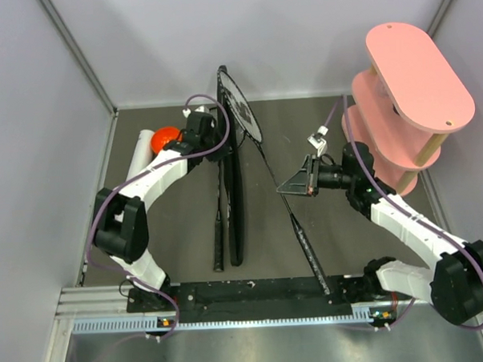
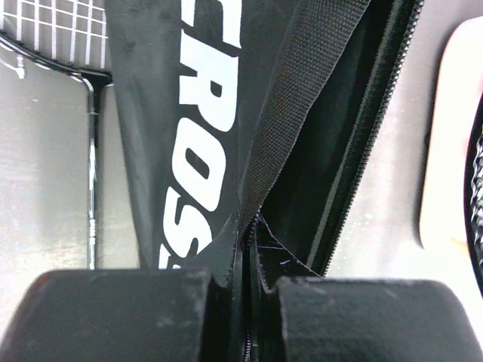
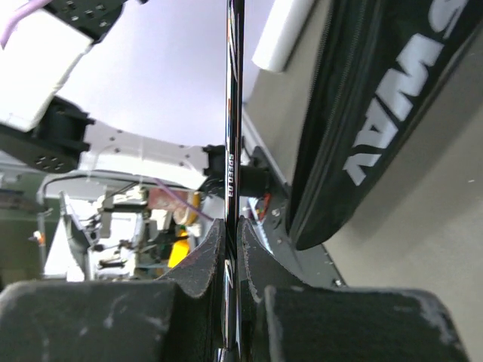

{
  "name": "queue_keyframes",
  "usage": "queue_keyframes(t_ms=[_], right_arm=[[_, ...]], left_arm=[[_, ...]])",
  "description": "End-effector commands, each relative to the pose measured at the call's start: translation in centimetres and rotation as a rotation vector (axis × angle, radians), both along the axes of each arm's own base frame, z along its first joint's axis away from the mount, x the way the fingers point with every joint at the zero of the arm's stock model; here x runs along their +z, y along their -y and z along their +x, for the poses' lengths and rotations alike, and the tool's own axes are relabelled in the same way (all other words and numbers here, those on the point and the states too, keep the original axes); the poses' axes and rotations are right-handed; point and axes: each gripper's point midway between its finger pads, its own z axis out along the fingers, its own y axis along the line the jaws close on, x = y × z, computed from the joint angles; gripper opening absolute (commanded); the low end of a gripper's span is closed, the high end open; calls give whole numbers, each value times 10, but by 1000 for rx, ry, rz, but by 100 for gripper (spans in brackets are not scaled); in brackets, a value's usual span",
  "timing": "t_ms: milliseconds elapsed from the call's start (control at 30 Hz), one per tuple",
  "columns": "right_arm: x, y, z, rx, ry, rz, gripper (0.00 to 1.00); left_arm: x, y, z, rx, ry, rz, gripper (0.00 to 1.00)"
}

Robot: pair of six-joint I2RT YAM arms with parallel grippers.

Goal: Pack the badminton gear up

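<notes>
Badminton bag [image 1: 236, 213]: top view, we log it on the tabletop [image 1: 171, 224] between the arms, tube [image 1: 142, 153] at far left, one racket [image 1: 219, 246] flat just beside the bag. Left wrist: we find left gripper [image 2: 245, 271] jaws pinching the bag's zipper edge. Right wrist: right gripper [image 3: 232, 241] jaws pinch the second racket [image 3: 232, 113] by its shaft.

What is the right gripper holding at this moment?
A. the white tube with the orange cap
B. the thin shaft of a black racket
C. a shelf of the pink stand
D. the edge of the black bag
B: in the right wrist view, the right gripper is shut on the thin black shaft of a racket, which runs straight up from between its closed jaws.
</notes>
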Motion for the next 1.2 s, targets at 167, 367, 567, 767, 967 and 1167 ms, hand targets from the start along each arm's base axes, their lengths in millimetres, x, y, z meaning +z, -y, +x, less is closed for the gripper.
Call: queue_keyframes(t_ms=[167,367,567,767,967,1167], right_arm=[[41,-12,-40,123,-27,206,0],[32,-12,-44,103,-82,250,0],[39,-9,-53,125,-128,345,0],[63,-7,-55,106,-57,326,0],[70,-7,-58,107,-49,308,0],[63,-18,-65,137,-97,342,0]], left_arm=[[21,24,16,37,24,-183,0],[24,26,20,62,32,-216,0],[24,29,19,72,30,-252,0],[14,33,21,75,7,-265,0],[15,30,25,102,16,-262,0],[17,35,26,106,4,-307,0]])
